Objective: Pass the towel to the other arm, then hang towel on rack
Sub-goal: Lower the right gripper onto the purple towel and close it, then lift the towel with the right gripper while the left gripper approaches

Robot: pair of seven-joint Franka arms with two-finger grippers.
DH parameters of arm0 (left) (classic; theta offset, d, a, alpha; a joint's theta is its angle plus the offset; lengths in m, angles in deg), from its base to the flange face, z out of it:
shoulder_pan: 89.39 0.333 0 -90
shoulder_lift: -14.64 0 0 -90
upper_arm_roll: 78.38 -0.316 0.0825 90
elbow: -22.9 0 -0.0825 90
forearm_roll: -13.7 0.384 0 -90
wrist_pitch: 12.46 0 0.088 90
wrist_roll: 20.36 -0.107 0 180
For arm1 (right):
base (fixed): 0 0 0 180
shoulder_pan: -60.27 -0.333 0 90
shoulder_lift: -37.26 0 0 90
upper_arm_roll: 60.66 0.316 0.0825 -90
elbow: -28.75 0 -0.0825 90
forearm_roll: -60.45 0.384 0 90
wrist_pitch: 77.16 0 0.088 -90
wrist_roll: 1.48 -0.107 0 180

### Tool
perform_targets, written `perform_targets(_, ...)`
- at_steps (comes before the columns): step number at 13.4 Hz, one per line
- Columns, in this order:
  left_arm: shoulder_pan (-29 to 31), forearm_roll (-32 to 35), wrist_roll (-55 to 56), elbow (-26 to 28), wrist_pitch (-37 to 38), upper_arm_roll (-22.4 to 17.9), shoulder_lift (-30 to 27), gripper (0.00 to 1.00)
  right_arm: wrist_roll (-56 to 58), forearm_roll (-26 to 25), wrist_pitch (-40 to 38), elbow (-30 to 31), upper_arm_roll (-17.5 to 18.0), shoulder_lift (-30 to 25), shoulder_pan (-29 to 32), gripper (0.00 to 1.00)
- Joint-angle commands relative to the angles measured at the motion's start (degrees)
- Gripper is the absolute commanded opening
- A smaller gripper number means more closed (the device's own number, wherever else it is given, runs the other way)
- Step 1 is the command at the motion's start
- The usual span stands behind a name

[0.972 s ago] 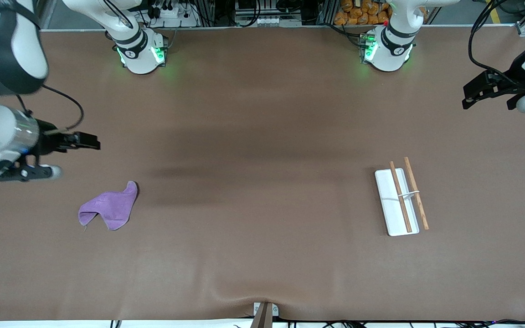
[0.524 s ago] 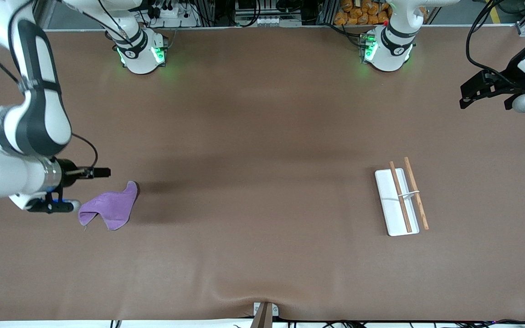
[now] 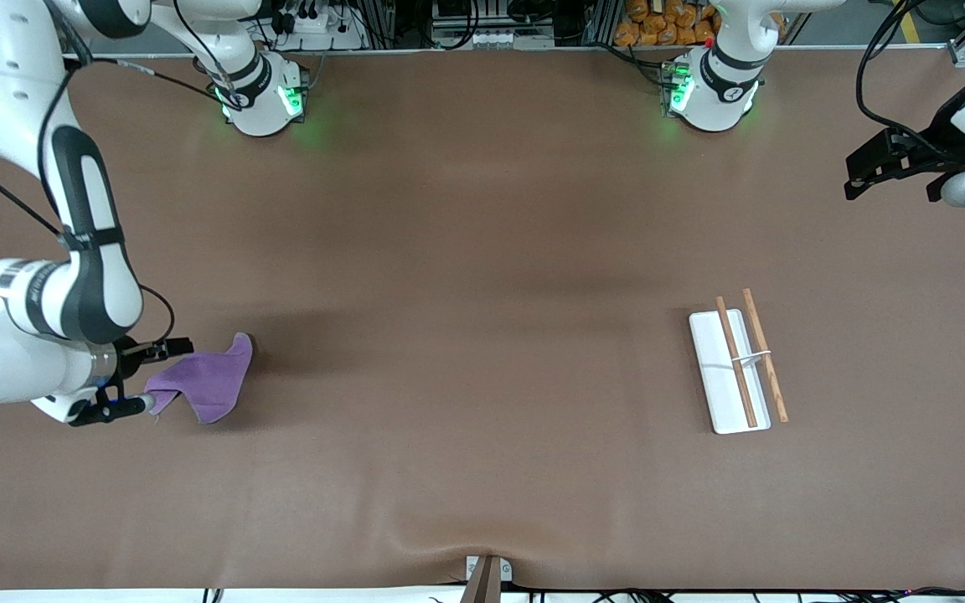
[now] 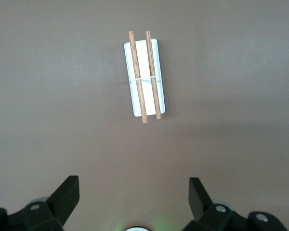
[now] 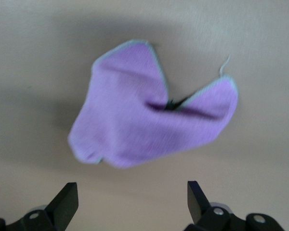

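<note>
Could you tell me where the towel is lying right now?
The towel lies crumpled on the table toward the right arm's end, away from the rack, with the open right gripper beside its edge.

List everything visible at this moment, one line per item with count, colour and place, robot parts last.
towel: one, lilac-purple, crumpled on the table toward the right arm's end.
rack: one, white tray base with two brown wooden rods and a white crosspiece, on the table toward the left arm's end.
table: one, brown surface under everything.
right gripper: one, black fingers, open, low at the edge of the towel; the right wrist view shows the towel ahead of the fingers, not yet gripped.
left gripper: one, black, open, waiting over the table's left-arm end; its wrist view looks down on the rack.
</note>
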Motion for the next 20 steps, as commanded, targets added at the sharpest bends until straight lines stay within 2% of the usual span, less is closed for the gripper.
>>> perform_targets(1, 0.11, 0.41, 0.10, 0.08, 0.48, 0.10, -0.19, 1.00, 4.52, -2.96, 2.25, -0.85, 0.61, 2.17, 0.09, 1.00)
perform_targets(8, -0.24, 0.33, 0.54, -0.10, 0.22, 0.19, 1.13, 1.00, 5.06, -3.94, 4.99, -1.12, 0.52, 6.57, 0.35, 1.00)
perform_targets(9, -0.33, -0.02, 0.54, -0.18, 0.22, 0.19, 1.04, 1.00, 5.06, -3.94, 5.25, -1.12, 0.61, 6.66, 0.35, 0.96)
perform_targets(11, -0.33, -0.29, 0.54, -0.19, 0.13, 0.27, 0.95, 1.00, 4.18, -3.50, 5.51, -1.12, 0.61, 6.92, 0.00, 0.02)
perform_targets(14, -0.50, -0.29, 0.54, -0.27, -0.48, 0.53, 1.04, 1.00, 0.67, -3.24, 5.51, -1.21, 0.61, 6.83, -0.09, 0.00)
perform_targets(20, -1.21, 0.15, 1.42, -0.19, -4.70, 3.43, 3.23, 1.00, 0.66, -2.80, 4.99, -1.56, 0.70, 6.05, -0.09, 0.00)
